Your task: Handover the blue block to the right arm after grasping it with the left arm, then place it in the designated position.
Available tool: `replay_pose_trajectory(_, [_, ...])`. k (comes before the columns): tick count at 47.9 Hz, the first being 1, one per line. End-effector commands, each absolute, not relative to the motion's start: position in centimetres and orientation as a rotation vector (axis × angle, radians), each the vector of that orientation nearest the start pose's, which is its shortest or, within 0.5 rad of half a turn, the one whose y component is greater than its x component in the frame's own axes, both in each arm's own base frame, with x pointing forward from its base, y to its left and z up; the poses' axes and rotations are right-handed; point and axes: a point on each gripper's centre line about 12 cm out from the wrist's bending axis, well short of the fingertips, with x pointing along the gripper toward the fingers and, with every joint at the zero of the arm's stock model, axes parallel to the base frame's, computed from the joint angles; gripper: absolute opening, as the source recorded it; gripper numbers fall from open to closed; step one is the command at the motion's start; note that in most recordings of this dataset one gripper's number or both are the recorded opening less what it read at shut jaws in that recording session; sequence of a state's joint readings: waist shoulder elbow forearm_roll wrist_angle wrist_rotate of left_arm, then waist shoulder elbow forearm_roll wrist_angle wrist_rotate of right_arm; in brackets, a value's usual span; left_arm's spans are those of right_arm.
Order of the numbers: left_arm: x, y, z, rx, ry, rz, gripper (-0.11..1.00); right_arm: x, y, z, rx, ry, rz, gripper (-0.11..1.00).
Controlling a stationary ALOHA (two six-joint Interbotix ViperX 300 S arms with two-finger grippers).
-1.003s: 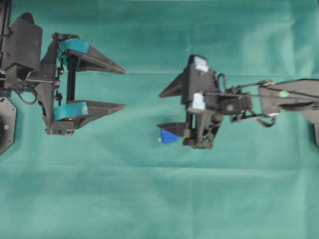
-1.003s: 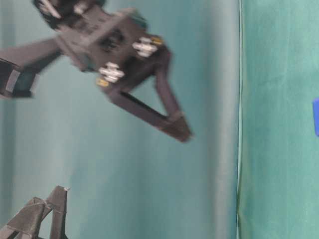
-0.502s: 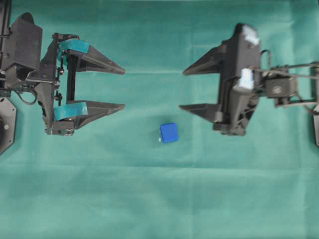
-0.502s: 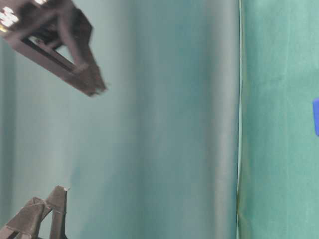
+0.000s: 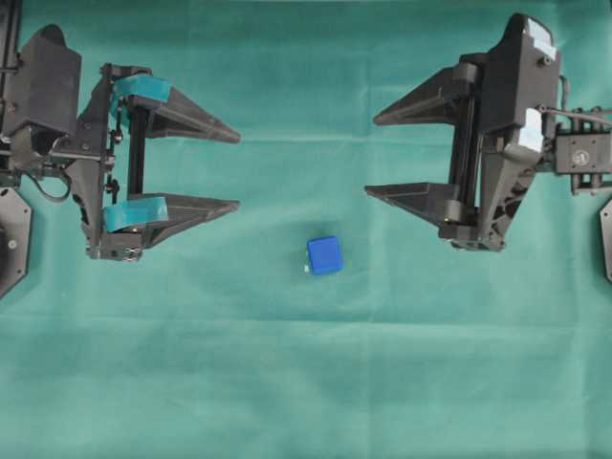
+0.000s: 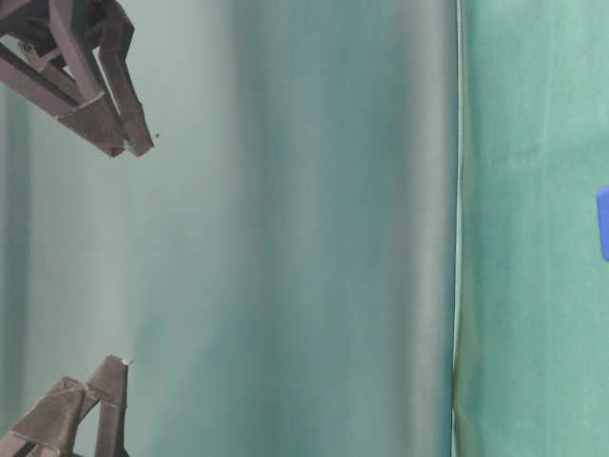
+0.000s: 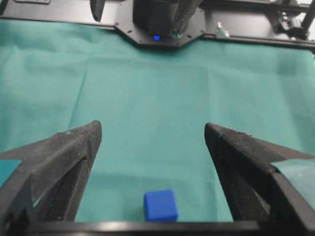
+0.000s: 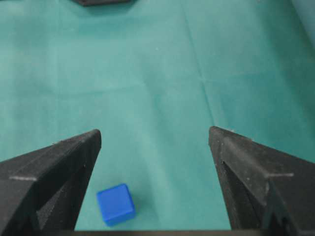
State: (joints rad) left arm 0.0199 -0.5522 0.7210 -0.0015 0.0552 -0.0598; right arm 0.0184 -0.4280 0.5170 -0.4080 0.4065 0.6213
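The blue block (image 5: 324, 255) lies alone on the green cloth near the middle, touched by neither gripper. A tiny white mark (image 5: 306, 269) shows at its lower-left corner; no more of the designated position is visible. My left gripper (image 5: 238, 170), with teal-taped fingers, stands open to the block's upper left. My right gripper (image 5: 371, 156), plain black, hangs open to its upper right. In the left wrist view the block (image 7: 161, 205) sits low between the wide jaws of the left gripper (image 7: 152, 128). In the right wrist view the block (image 8: 115, 204) lies near the left finger of the right gripper (image 8: 154, 132).
Green cloth (image 5: 306, 382) covers the whole table. Black arm base plates sit at the left edge (image 5: 10, 239) and the right edge (image 5: 607, 239). A black frame (image 7: 157, 24) runs along the far side in the left wrist view.
The right gripper has pulled back to the right and upward, away from the blue block, which stays where it was on the cloth. The left arm has not moved.
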Motion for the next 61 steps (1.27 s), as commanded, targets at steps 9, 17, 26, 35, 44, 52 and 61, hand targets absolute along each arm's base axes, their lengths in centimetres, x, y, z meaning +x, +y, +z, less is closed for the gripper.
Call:
replay_pose_trajectory(9, [30.5, 0.6, 35.0, -0.063, 0.185, 0.024, 0.99, 33.1, -1.3, 35.6, 0.186, 0.407, -0.186, 0.86])
replay_pose_trajectory(17, [30.5, 0.5, 35.0, -0.063, 0.184, 0.021, 0.99, 32.8, -1.2, 35.9, 0.172, 0.372, -0.169, 0.86])
replay_pose_trajectory(26, [30.5, 0.5, 35.0, -0.063, 0.185, 0.021, 0.99, 31.9, -1.0, 36.0, 0.167, 0.329, -0.143, 0.86])
replay_pose_trajectory(35, [30.5, 0.5, 35.0, -0.064, 0.184, 0.021, 0.99, 30.9, -0.7, 36.2, 0.172, 0.284, -0.118, 0.86])
replay_pose_trajectory(44, [30.5, 0.5, 35.1, -0.063, 0.18, 0.021, 0.99, 30.6, -0.7, 36.0, 0.172, 0.278, -0.112, 0.86])
replay_pose_trajectory(52, [30.5, 0.5, 35.1, -0.064, 0.179, 0.021, 0.99, 30.7, -0.6, 35.7, 0.172, 0.274, -0.104, 0.86])
replay_pose_trajectory(61, [30.5, 0.5, 35.1, -0.063, 0.176, 0.021, 0.99, 30.7, -0.6, 35.7, 0.172, 0.273, -0.103, 0.86])
